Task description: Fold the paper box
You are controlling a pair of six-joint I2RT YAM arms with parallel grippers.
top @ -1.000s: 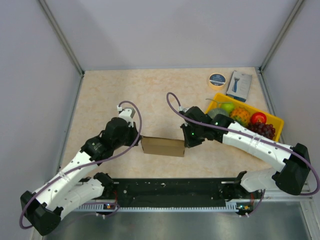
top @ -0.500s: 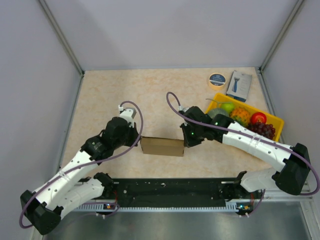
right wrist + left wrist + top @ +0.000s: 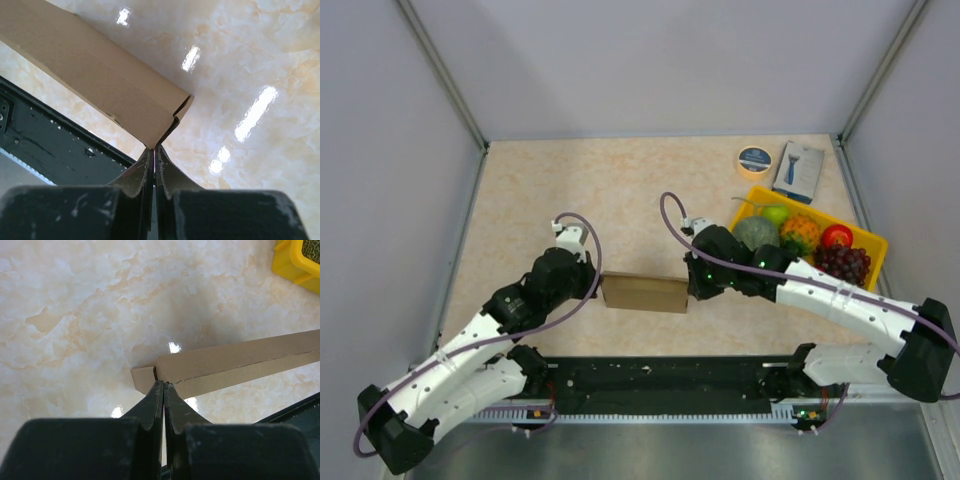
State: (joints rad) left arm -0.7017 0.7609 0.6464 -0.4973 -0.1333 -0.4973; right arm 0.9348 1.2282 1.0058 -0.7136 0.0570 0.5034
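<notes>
Bracing the paper box (image 3: 644, 293) at the tabletop's (image 3: 620, 190) six o'clock side, left tool (image 3: 161, 385) clenched at its nine o'clock end, right tool (image 3: 153, 148) clenched at three, likely steadying it for flap folding.

Matt brown cardboard on the paper box (image 3: 644, 293), plain and unprinted, cut edges a little fibrous. Under it the table (image 3: 620, 190) is glossy, a smooth cream marble pattern throwing back bright lamp spots. Left gripper (image 3: 163, 386): smooth black plastic fingers with a dull sheen. Right gripper (image 3: 153, 149): same black plastic, but scuffed with pale specks. At the right of the overhead view, the yellow tray (image 3: 873, 243) looks like shiny plastic. The left arm's shell (image 3: 455, 360) is smooth white plastic.
</notes>
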